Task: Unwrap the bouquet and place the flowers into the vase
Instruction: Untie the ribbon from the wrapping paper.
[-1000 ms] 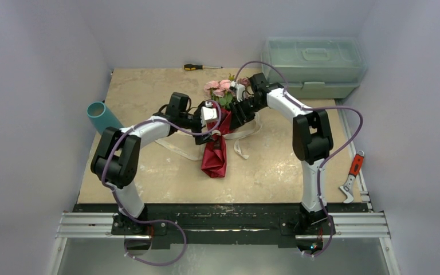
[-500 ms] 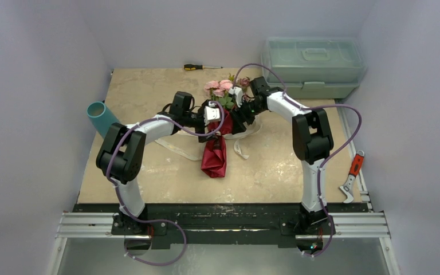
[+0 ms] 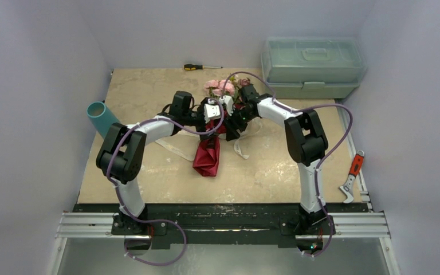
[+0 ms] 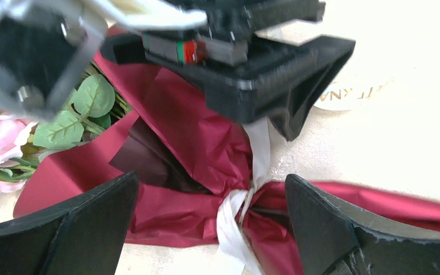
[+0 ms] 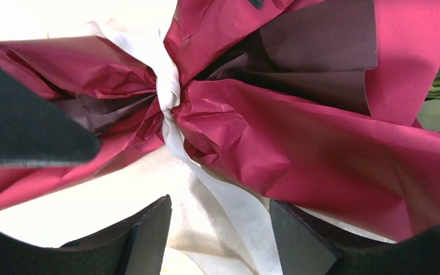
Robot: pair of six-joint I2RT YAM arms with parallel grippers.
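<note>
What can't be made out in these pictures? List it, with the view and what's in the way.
- Top view: the left arm and right arm cover the bouquet's tied neck.
- Left wrist view: the flowers are cut off by the left edge.
- Right wrist view: the stems lie mostly hidden inside the maroon paper.
- Top view: the vase is too small to see inside.
</note>
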